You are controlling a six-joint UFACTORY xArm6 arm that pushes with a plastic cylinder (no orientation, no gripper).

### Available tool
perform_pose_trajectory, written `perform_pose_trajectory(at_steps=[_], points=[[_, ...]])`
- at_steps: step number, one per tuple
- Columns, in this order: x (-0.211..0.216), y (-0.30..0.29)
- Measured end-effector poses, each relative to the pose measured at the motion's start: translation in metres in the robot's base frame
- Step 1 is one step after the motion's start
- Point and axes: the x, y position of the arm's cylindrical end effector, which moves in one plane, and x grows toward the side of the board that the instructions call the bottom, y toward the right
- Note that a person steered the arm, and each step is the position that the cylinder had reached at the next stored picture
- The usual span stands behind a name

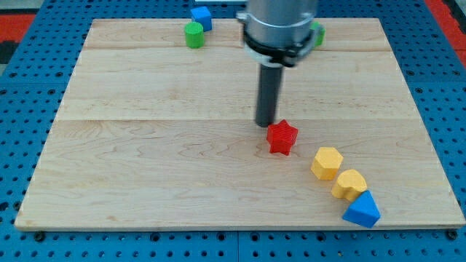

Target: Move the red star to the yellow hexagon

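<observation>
The red star lies on the wooden board right of centre. The yellow hexagon lies to its lower right, a short gap away. My tip stands just to the upper left of the red star, at or very near its edge. The rod hangs from the grey arm head at the view's top.
A second yellow block lies just below-right of the hexagon, with a blue triangular block beside it near the board's bottom edge. A green cylinder and a blue cube sit at the top. Another green block peeks from behind the arm.
</observation>
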Motion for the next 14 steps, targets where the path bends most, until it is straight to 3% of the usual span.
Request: perform_pose_trajectory(at_steps=[1, 2, 5, 6, 7, 10, 11, 12, 13, 14], points=[[0.018, -0.053], [0.044, -0.038], [0.009, 0.046], [0.009, -0.013], [0.044, -0.023], [0.036, 0.080], [0.054, 0.055], [0.106, 0.020], [0.122, 0.033], [0.105, 0.047]])
